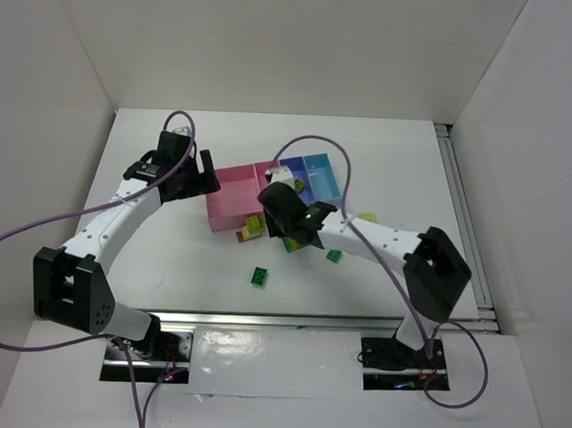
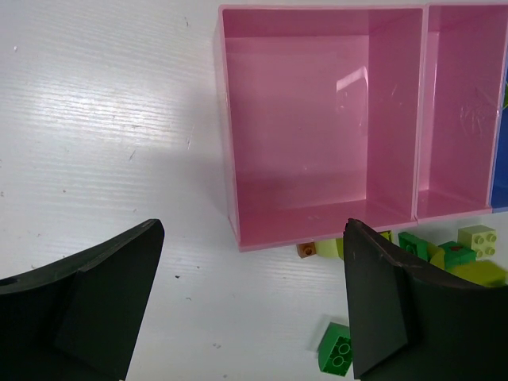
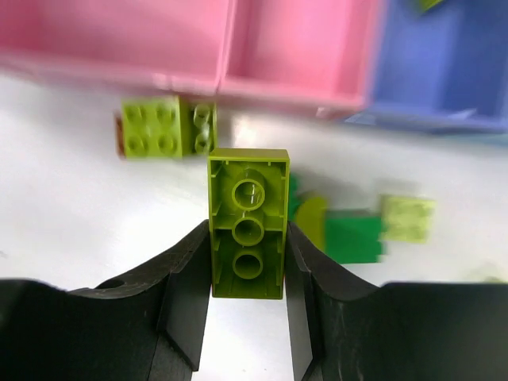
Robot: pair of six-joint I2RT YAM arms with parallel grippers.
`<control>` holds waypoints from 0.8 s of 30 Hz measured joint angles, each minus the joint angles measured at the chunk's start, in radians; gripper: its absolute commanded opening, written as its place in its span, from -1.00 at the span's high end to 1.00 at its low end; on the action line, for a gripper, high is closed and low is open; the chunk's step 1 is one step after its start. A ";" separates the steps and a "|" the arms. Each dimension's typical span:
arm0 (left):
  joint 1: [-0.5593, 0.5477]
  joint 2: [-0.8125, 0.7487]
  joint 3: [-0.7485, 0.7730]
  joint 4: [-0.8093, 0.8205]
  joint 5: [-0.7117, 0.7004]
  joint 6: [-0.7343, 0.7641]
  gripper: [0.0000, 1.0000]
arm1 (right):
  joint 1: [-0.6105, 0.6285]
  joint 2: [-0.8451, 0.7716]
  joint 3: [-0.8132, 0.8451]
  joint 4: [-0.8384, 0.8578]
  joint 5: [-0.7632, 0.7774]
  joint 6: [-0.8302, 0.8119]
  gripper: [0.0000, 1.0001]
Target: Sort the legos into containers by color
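Pinching a lime-green studded plastic brick (image 3: 248,178) by its long sides, the right gripper (image 3: 248,242) sits near the tray's long wall. The brick's hollow underside faces the wrist camera: three round tubes in a row, glossy moulded walls. The black jaws are pressed flat against it.

Left gripper (image 2: 252,258): matte wedge-shaped fingers (image 2: 95,305) spread wide, white tabletop (image 2: 103,119) showing between them, close to a corner of the large pink compartment (image 2: 317,159).

Low plastic tray (image 1: 231,200): smooth, thin-walled, four joined bays. The large pink floor is glossy with a patch of glare. The narrow pink compartment (image 2: 452,159) is faintly scratched. The periwinkle compartment (image 3: 444,71) is blurred, and a lime scrap (image 3: 429,4) inside it is cut off by the frame edge. The light blue compartment (image 1: 325,173) is seen only from above.

Loose bricks lie on the table by the tray wall: a tiny orange-brown brick (image 2: 306,250) touching it, a pale yellow brick (image 2: 478,238) in a heap, and a dark green brick (image 2: 337,349) lying apart. More sit behind the left gripper's finger, so the count is unclear.
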 measured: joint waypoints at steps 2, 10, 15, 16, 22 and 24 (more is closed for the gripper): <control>0.000 0.000 0.000 0.000 0.000 0.000 -0.91 | -0.033 -0.076 0.000 0.003 0.016 0.007 0.21; 0.000 0.000 0.000 -0.002 0.002 0.002 -0.91 | -0.269 0.003 0.138 0.020 0.011 -0.005 0.21; 0.000 0.000 0.000 -0.004 0.004 0.002 -0.91 | -0.299 0.139 0.248 0.026 -0.024 -0.017 0.15; 0.000 0.000 0.000 -0.004 0.005 0.002 -0.91 | -0.302 0.159 0.265 0.026 -0.035 -0.020 0.12; 0.000 0.000 0.000 -0.012 0.006 0.002 -0.91 | -0.313 0.225 0.343 0.022 -0.050 -0.029 -0.59; 0.000 0.000 0.000 -0.012 0.007 0.002 -0.91 | -0.313 0.220 0.340 0.019 -0.042 -0.031 -0.56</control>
